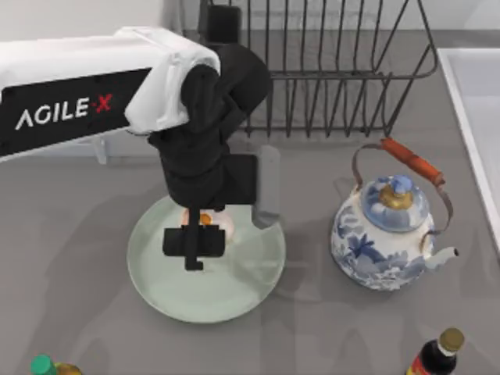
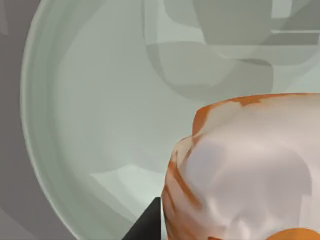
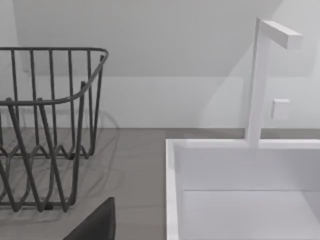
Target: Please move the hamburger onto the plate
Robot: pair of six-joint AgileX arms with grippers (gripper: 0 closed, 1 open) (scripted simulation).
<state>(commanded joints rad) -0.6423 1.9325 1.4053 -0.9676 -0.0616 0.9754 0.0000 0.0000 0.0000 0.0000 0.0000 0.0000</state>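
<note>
Hamburger (image 1: 209, 222) sits gripped in left fingers (image 1: 194, 242) — over the plate (image 1: 234, 289).

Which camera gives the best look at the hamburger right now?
The left wrist view: the hamburger is close up over the plate. In the top view the left pincer hides most of it. The right wrist view faces the dish rack.

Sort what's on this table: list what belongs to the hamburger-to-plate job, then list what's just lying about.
Part of the job:
- hamburger, over the plate under the left gripper
- plate, pale green, at the table's middle

Just lying about:
- blue-and-white teapot, right of the plate
- wire rack, at the back
- dark bottle, front right
- green-capped bottle, front left
- white sink, far right
</note>
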